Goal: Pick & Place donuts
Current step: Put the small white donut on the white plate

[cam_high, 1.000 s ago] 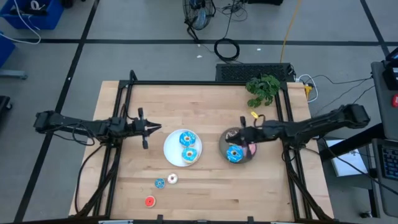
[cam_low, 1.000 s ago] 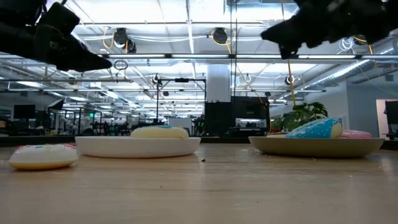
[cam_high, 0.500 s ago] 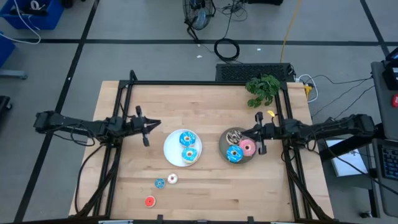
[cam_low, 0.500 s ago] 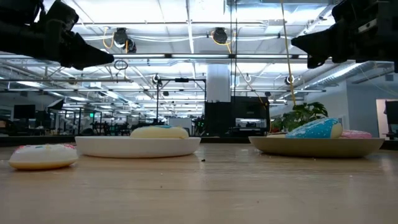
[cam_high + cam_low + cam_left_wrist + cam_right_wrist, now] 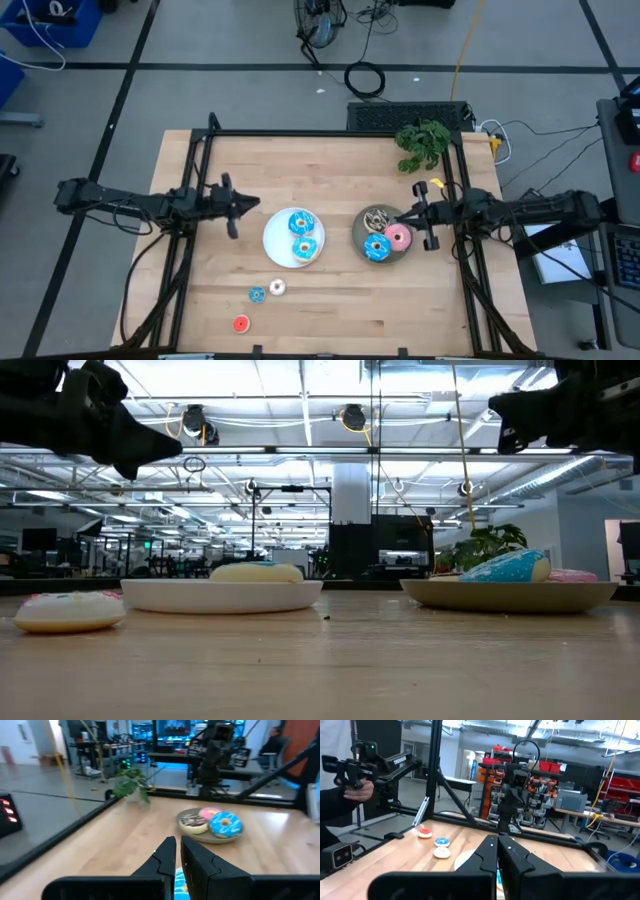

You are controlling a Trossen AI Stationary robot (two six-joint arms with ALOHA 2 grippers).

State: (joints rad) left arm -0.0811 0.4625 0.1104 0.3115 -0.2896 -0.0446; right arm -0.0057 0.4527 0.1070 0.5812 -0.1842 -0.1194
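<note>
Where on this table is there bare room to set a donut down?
Bare wood lies between the round white plate and the far frame rail, and along the near edge right of the small red donut. Crowded: the round grey plate with three donuts.

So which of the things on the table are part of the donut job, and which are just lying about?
Job:
- two blue-iced ring donuts on the round white plate
- blue, pink and brown sprinkled donuts on the round grey plate
- tiny blue, white and red donuts on the wooden table

Lying about:
- green leafy plant
</note>
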